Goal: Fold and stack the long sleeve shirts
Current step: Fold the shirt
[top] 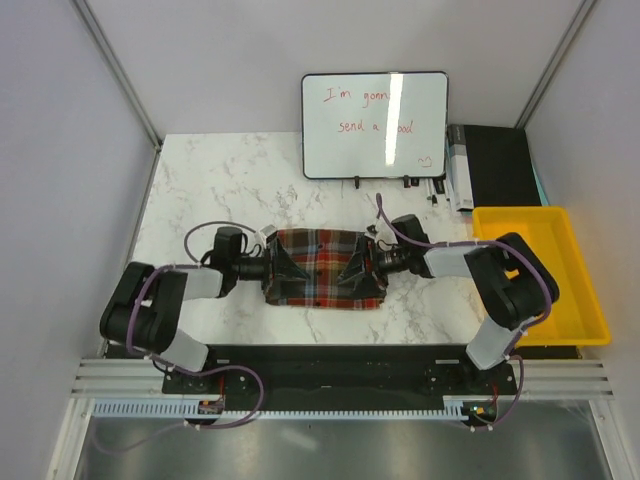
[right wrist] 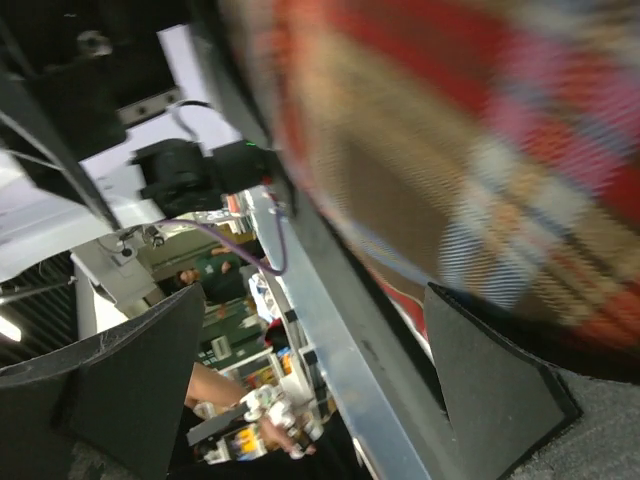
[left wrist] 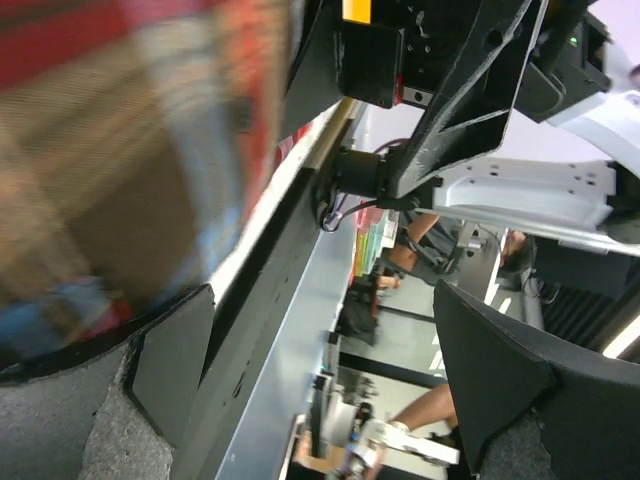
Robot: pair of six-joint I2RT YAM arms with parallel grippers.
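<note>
One folded long sleeve shirt (top: 320, 265) in red, navy and white plaid lies in the middle of the marble table (top: 215, 180). My left gripper (top: 284, 268) is at its left edge and my right gripper (top: 359, 270) at its right edge, both lying on their sides and pointing inward. Both are open. In the left wrist view the gripper (left wrist: 330, 385) has its fingers (left wrist: 170, 360) wide apart, with the blurred shirt (left wrist: 120, 150) beside the left finger. In the right wrist view the gripper (right wrist: 310, 390) is wide too, with the shirt (right wrist: 480, 130) above the right finger. Nothing sits between either pair of fingers.
A yellow plastic bin (top: 590, 300) stands at the right edge of the table. A whiteboard (top: 375, 125) with red writing leans at the back. A black and white box (top: 490, 165) lies behind the bin. The arm bases' black rail (top: 340, 365) runs along the near edge.
</note>
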